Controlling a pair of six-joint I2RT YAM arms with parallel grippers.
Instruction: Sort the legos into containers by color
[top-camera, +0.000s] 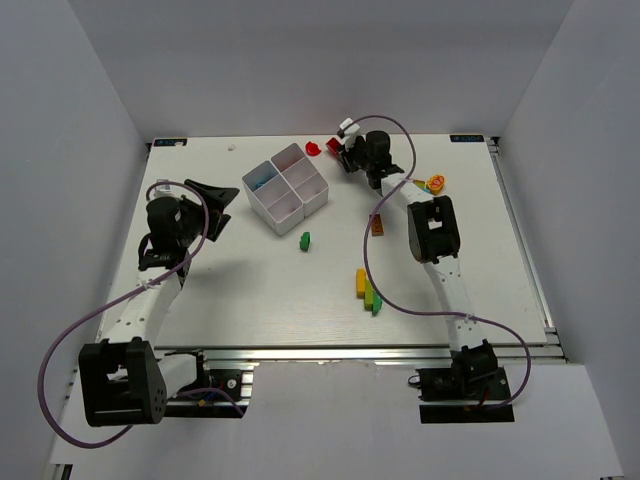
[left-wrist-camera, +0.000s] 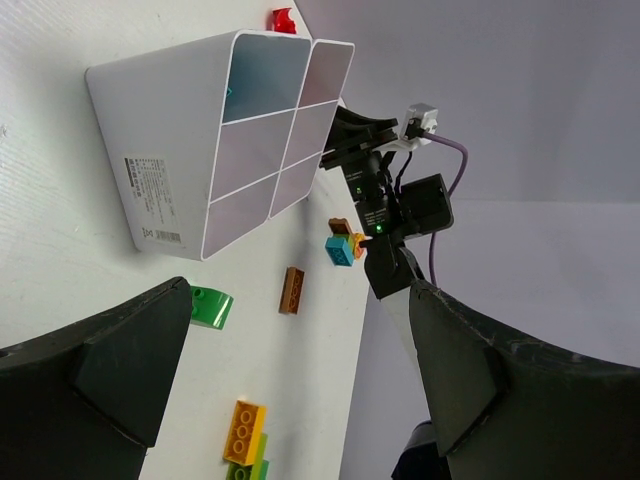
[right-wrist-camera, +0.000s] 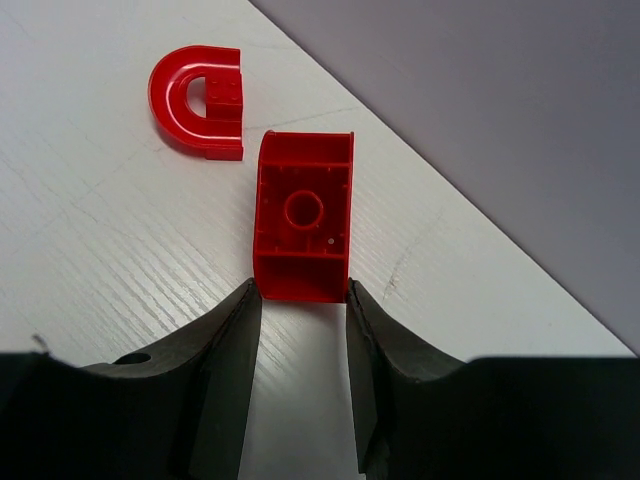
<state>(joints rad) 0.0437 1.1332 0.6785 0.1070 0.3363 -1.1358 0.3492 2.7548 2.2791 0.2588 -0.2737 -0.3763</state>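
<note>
While underside up, red brick (right-wrist-camera: 302, 215) between tips of right tool (right-wrist-camera: 300, 296)

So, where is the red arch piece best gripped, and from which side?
Come down from above and close on the outer sides of the two straight legs of the red arch piece, near their ends. It lies flat, those sides look parallel, and the rounded end would probably slip.

yellow-green lego stack (left-wrist-camera: 244, 436): cut by bottom edge | tray (left-wrist-camera: 150, 120) contents: mostly hidden by walls | label (left-wrist-camera: 152, 195) print: too small
</note>
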